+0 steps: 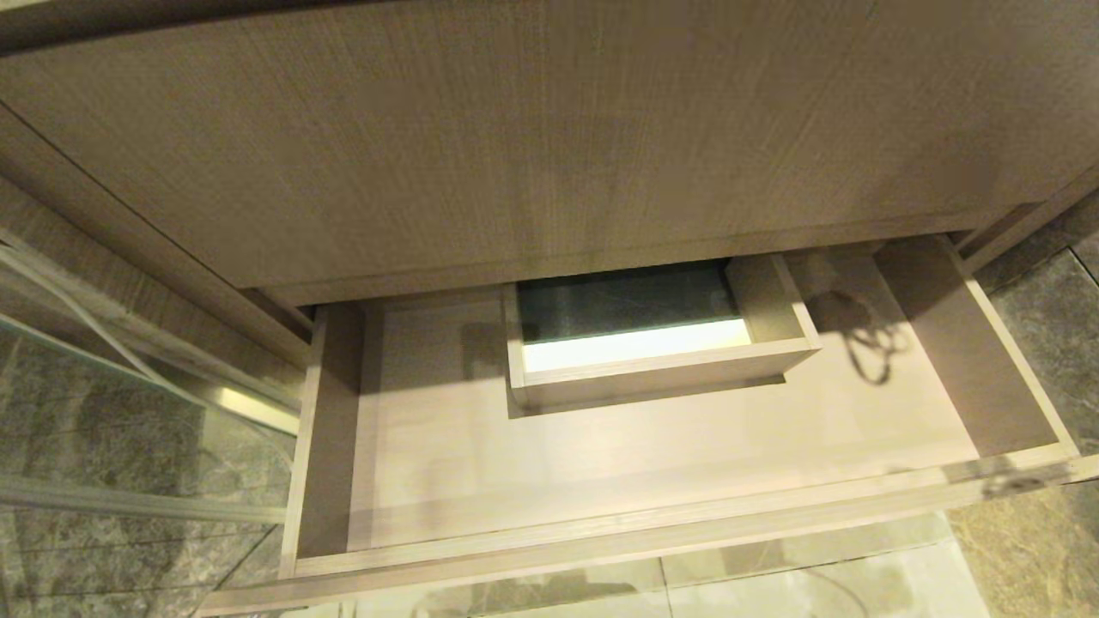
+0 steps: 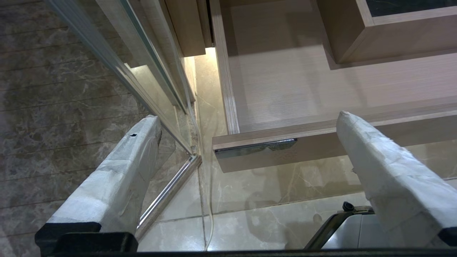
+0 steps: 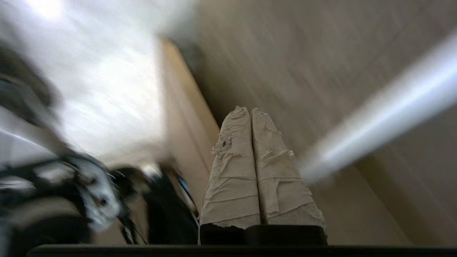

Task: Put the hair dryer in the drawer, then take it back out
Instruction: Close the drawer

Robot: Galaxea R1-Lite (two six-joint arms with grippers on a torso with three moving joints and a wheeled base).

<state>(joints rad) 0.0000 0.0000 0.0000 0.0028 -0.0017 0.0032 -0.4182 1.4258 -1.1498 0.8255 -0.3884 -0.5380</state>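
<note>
Wide shallow light wood-grain drawer (image 1: 652, 463) stands pulled out below the taller wood-grain panel (image 1: 532, 146), its floor exposed on both sides of the boxed rectangular cutout (image 1: 652, 343) at mid-rear. Judged reason: it has been left open so the interior can be reached from above.

The hair dryer does not show in any view; the drawer floor holds nothing. A looped shadow falls on the floor to the right of the cutout; its source is out of frame and cannot be identified.

Right gripper (image 3: 251, 111): tape-wrapped fingers (image 3: 232, 171) pressed flat together, fully closed, nothing between them. It is absent from the head view. Its wrist view is heavily smeared; behind the fingers are a wood-grain surface and a pale edge, and dark blurred shapes to one side that cannot be identified. Smear suggests the arm is in motion.

Left gripper (image 2: 246, 125): fingers spread wide, holding nothing, parked low off the drawer's near left corner, over the marble floor (image 2: 64, 107) and beside a glass partition (image 2: 150, 71). Looks idle.

Judgement: neither pincer carries the dryer, so which half of the task is in hand cannot be settled.
</note>
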